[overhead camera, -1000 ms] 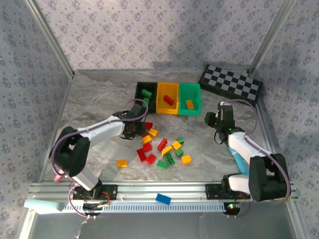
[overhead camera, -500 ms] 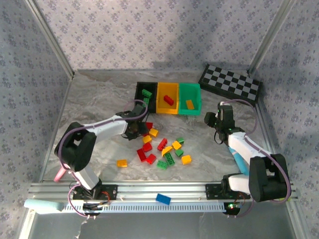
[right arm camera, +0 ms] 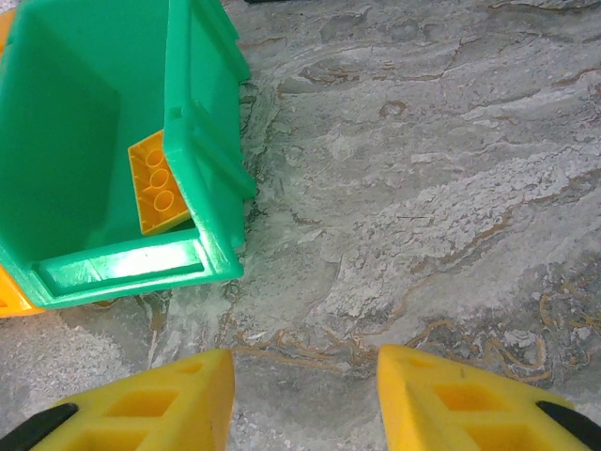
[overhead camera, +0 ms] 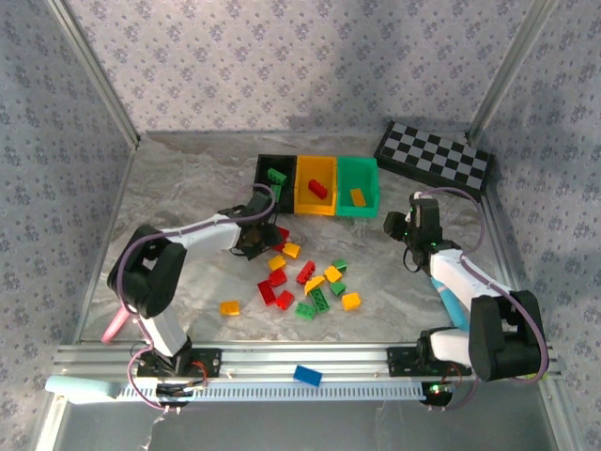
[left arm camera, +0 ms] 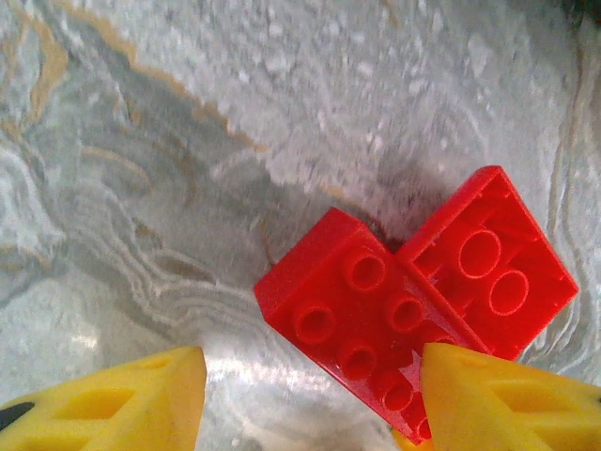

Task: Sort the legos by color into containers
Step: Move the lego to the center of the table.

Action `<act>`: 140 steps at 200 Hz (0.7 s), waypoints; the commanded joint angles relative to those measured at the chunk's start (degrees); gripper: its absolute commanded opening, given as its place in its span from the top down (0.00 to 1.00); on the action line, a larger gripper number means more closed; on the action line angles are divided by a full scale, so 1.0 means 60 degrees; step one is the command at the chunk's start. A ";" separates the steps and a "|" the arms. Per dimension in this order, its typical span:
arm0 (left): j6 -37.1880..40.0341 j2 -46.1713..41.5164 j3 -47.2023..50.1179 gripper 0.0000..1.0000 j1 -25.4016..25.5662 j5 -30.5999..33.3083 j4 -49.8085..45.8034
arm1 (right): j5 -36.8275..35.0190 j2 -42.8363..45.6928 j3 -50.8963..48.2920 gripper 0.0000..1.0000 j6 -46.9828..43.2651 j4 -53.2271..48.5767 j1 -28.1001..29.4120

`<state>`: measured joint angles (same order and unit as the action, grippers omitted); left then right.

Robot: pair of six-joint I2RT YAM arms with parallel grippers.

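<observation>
The marble-patterned table carries everything, and the yellow bin stands near its far middle. The checkered board lies to the right of the yellow bin, tilted against the far right corner.

The left arm reaches toward the yellow bin from the near left. Its left gripper hangs low, just nearer and to the left of that bin. In the left wrist view this gripper has its jaws spread wide over two red legos. The right finger overlaps a corner of the studs-up red lego, while the left finger is well apart from it.

The right gripper sits to the right of the yellow bin, past the green bin. In the right wrist view its jaws are spread over bare table and pinch nothing.

The black bin touches the yellow bin's left side and holds a green lego. The green bin touches its right side and holds an orange lego. The yellow bin itself holds a red lego.

The loose legos, red, orange and green, are scattered on the near side of the yellow bin. One lone orange lego lies off to the near left of them. The flipped red lego touches the studs-up one. A blue brick rests on the near rail.
</observation>
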<state>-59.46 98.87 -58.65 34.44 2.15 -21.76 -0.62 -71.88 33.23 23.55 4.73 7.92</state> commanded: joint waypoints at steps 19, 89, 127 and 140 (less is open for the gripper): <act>0.0538 0.0650 -0.0836 0.39 -0.0333 0.0128 -0.0028 | 0.0061 0.0067 0.0166 0.54 0.0036 -0.0188 0.0036; 0.1413 0.1393 -0.2353 0.38 -0.0299 0.0373 -0.0989 | -0.0054 0.0114 0.0143 0.54 -0.0004 -0.0216 0.0042; 0.1399 0.1032 -0.2369 0.38 -0.0062 0.0771 -0.0788 | 0.0012 0.0076 0.0156 0.54 0.0015 -0.0167 0.0056; 0.1438 0.1061 -0.2451 0.38 0.0027 0.0937 -0.0746 | 0.0009 0.0035 0.0167 0.54 0.0010 -0.0180 0.0055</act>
<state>-51.88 107.59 -71.64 33.32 4.91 -25.50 -0.60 -71.88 33.23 23.55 4.73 7.92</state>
